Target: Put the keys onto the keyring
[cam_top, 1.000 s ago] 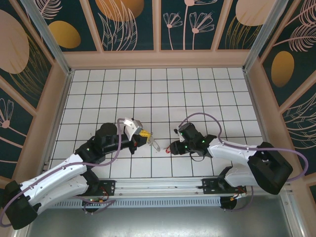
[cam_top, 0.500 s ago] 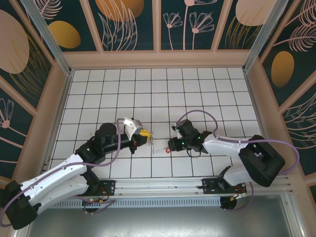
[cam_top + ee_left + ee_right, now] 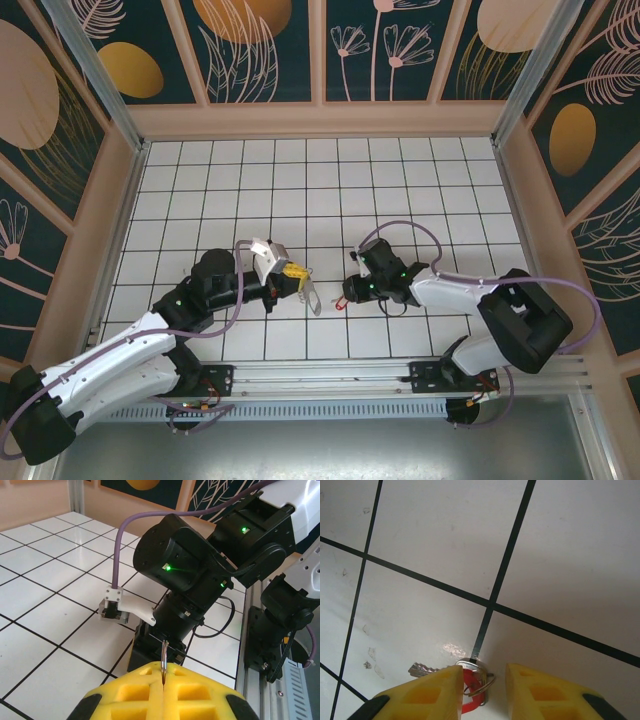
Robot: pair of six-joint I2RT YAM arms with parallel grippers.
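The key lies flat on the white tiled floor, its silvery head over a black grid line, with a red tag and a small split ring on it. My right gripper is down over it, yellow fingers either side of the head, a gap still showing on the right. In the top view the right gripper sits over the red tag. My left gripper is shut on the keyring, which juts out toward the right gripper. The keyring shows edge-on, pinched between the left gripper pads.
The right arm's black wrist fills the space just beyond the left fingers. The mounting rail runs along the near edge. Wooden walls box in the tiled floor.
The right gripper's fingers have drawn closer together around the key, and the right arm's elbow has swung left. The left arm has held still, but the keyring has swung round.
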